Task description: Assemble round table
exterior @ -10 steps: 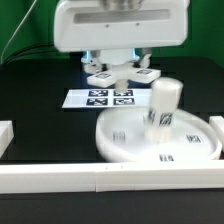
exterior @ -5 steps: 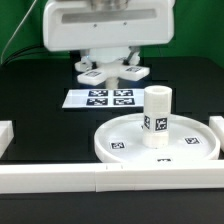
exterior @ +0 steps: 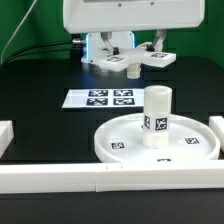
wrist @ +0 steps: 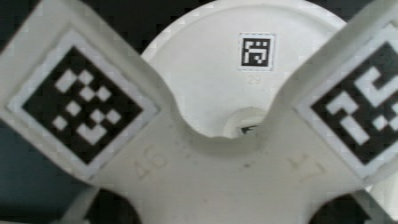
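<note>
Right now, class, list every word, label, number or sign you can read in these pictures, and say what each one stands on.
No words can be read anywhere, but the number 29 can be read under a tag on the round disc.
The only signs are black-white square tags: on the marker board, the round disc, the post and the cross-shaped piece.

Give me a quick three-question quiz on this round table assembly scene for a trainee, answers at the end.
1. True or false: the post lies on its side.
2. What does the gripper hold? A) the post B) the cross-shaped piece C) nothing
3. Fill in: the post stands upright on the round ____.
Key: 1 false; 2 B; 3 disc.
</note>
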{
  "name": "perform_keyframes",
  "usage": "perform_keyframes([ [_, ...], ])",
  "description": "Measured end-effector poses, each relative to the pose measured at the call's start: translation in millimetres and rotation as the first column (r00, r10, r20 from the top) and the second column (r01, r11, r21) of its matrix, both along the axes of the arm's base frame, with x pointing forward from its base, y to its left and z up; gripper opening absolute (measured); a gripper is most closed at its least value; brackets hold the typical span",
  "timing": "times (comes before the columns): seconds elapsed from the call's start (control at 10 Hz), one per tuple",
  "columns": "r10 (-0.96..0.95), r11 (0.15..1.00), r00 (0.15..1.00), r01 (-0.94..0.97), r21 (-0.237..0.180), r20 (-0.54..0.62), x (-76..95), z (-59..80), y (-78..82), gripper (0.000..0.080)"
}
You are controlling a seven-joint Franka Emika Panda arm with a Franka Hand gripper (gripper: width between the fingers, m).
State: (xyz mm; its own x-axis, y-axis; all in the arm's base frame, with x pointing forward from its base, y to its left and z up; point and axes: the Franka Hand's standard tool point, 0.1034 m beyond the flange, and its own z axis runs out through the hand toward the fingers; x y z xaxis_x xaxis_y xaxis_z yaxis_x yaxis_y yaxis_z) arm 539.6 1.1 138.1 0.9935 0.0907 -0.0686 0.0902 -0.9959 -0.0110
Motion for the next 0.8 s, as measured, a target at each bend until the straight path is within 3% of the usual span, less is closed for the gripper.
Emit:
perform_keyframes([
  [0.2,0.085,0.996,0.996,-0.086,-0.022,-0.031,4.0,-0.4,5.5,0.0446],
  [0.4,0.150,0.988,0.983,-0.153,-0.024,-0.107,20.9,-12.9,12.3,0.0446],
  [0.7,0.150,0.988,0.983,-0.153,-0.025,-0.105,21.7,-13.6,12.6,0.0446],
  [0.8,0.153,0.987,0.984,-0.156,-0.031,-0.089,24.7,-12.2,19.7,0.0446],
])
